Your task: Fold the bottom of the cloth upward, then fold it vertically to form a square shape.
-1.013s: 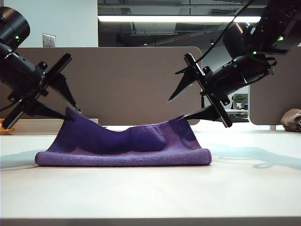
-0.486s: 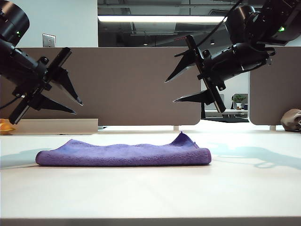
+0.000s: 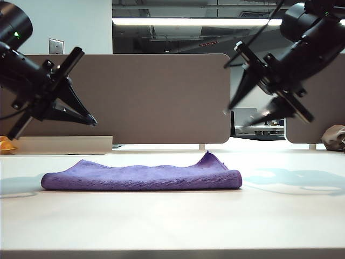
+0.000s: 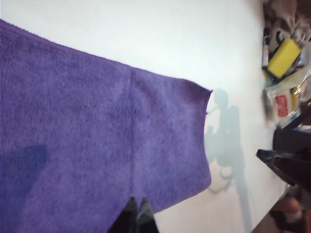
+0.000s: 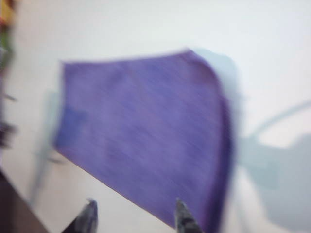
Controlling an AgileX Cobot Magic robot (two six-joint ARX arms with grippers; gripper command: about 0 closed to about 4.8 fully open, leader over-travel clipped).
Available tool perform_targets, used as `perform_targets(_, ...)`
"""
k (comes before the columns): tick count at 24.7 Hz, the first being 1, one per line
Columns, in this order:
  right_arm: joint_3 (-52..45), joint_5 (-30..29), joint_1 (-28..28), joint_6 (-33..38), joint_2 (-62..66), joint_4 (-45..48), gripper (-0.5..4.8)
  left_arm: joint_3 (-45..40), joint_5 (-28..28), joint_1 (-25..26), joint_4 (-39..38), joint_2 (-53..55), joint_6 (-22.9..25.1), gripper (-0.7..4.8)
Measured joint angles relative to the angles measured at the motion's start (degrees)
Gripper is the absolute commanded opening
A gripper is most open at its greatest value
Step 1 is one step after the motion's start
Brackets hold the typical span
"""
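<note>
The purple cloth lies folded in a flat band on the white table, with one small corner sticking up at its back right. My left gripper hangs in the air above the cloth's left end, shut with nothing in it. In the left wrist view its tips meet over the cloth near an edge. My right gripper is open, high above the cloth's right end. The right wrist view is blurred: the open right gripper is over the cloth and bare table.
A brown partition stands behind the table. An orange thing sits at the far left and a grey-brown lump at the far right. The left wrist view shows a yellow sponge among clutter past the cloth.
Both grippers held the cloth's back edge up; it has dropped flat. The left gripper has shut empty. The right gripper has swung up and to the right.
</note>
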Motion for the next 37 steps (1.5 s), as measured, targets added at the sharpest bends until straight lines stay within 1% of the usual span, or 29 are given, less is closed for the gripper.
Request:
perform_targets(1, -0.02, 1.75, 0.0, -4.22, 0.33, -5.01, 2.12, 0.0, -0.92, -0.02, -2.6, -1.03, 2.84, -0.06)
perform_targets(3, -0.61, 3.93, 0.42, -8.41, 1.16, -10.32, 2.12, 0.0, -2.95, -0.17, -7.08, -1.03, 6.69, -0.06)
perform_targets(5, -0.48, 5.11, 0.72, -10.38, 1.05, -12.2, 2.13, -0.02, -4.5, -0.81, -11.41, -0.92, 9.84, -0.06)
perform_targets(7, -0.42, 5.86, 0.83, -11.56, 1.14, -12.94, 2.41, -0.02, -4.7, -1.14, -13.22, -0.94, 11.61, -0.06)
perform_targets(9, -0.44, 6.1, 1.62, -11.74, 1.92, -13.14, 2.45, -0.02, -6.25, -2.12, -14.49, -0.94, 12.26, -0.06)
perform_targets(14, -0.59, 5.38, 5.6, -11.65, 5.33, -12.63, 2.45, -0.02, -6.82, -2.8, -15.34, -0.94, 13.03, -0.06)
perform_targets(24, -0.57, 6.01, 6.21, -9.73, 8.9, -10.16, 2.38, -0.02, -6.8, -2.8, -16.81, -0.92, 13.51, -0.06)
perform_targets(25, -0.57, 5.97, 6.19, -9.35, 9.03, -9.75, 2.0, -0.02, -6.8, -2.8, -16.85, -0.92, 13.53, -0.06)
perform_targets(28, -0.52, 5.77, 6.19, -7.87, 9.73, -6.97, 1.43, -0.02, -6.36, -2.8, -17.11, -0.94, 13.53, -0.06)
perform_targets(29, -0.52, 5.55, 6.21, -7.61, 9.92, -6.49, 1.32, -0.02, -6.27, -2.8, -17.18, -1.05, 13.53, -0.06)
perform_targets(31, -0.52, 4.39, 6.21, -6.82, 10.49, -5.73, 0.62, -0.02, -6.23, -2.8, -17.66, -2.27, 13.53, -0.06)
perform_targets(33, -0.52, 4.31, 6.23, -6.54, 10.88, -5.53, 0.03, -0.02, -6.43, -2.8, -17.68, -3.76, 13.53, -0.06)
perform_targets(34, -0.52, 4.31, 6.25, -6.54, 10.93, -5.38, -0.06, -0.02, -7.43, -2.8, -17.77, -5.09, 13.64, -0.06)
perform_targets(37, -0.44, 4.37, 6.25, -6.51, 10.51, -5.4, -0.06, 0.0, -8.68, -2.8, -17.7, -8.66, 13.99, -0.06)
